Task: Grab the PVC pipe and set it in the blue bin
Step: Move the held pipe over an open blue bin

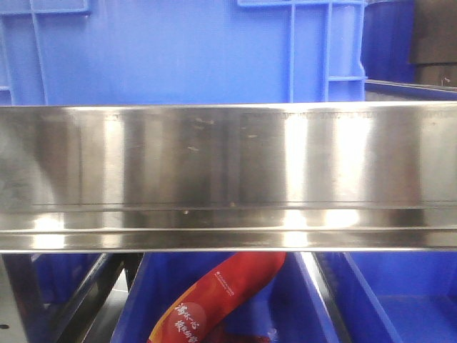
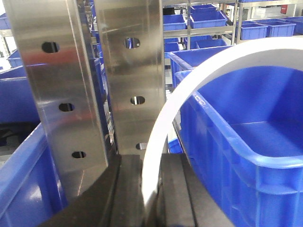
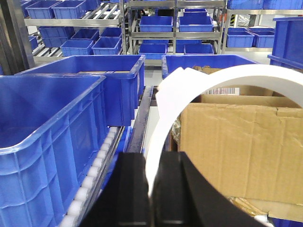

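My left hand (image 2: 150, 201) is empty; its own white arc curves up and right toward the blue bin (image 2: 265, 163) just beside it. My right hand (image 3: 152, 201) is empty too, with a white arc (image 3: 163, 127) of its own.

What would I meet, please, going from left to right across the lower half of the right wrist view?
Large blue bin → white roller track → empty right claw, with its own white arc → cardboard box.
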Tool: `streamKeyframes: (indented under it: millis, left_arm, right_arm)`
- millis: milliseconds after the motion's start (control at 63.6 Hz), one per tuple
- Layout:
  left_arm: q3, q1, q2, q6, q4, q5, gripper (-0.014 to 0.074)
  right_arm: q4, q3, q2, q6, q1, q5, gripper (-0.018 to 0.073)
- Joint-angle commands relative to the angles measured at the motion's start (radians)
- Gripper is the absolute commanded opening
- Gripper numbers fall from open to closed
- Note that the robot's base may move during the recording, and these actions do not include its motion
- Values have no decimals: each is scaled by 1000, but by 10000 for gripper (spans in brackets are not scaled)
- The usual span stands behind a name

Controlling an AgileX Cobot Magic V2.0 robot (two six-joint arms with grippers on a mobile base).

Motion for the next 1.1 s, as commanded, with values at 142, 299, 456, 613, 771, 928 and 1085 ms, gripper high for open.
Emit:
streamKeyframes:
  millis: [142,299,456,613,771,928,1085]
  left_arm:
    - [0,0,-5,-5,-2,-28,-111]
    - [0,0,-5,-5,-2,-28,-111]
    - [0,0,-5,-5,-2,-28,-111]
    - [0,0,-5,-5,-2,-28,-111]
    - [0,0,-5,-5,-2,-28,-111]
    - [0,0,-5,-5,-2,-28,-111]
    - [0,0,-5,-5,-2,-28,-111]
  right_arm:
    - [1,-5,-4,-7,-3,-25,-168]
    - [1,-5,-4,-7,-3,-25,-168]
    - [1,-5,-4,-7,-3,-25,-168]
    - [1,-5,-4,-7,-3,-25,-168]
    - [1,-5,-4,-7,-3,-25,-168]
    - [1,-5,-4,-7,-3,-25,-168]
    - [1,-5,-4,-7,-3,-25,-168]
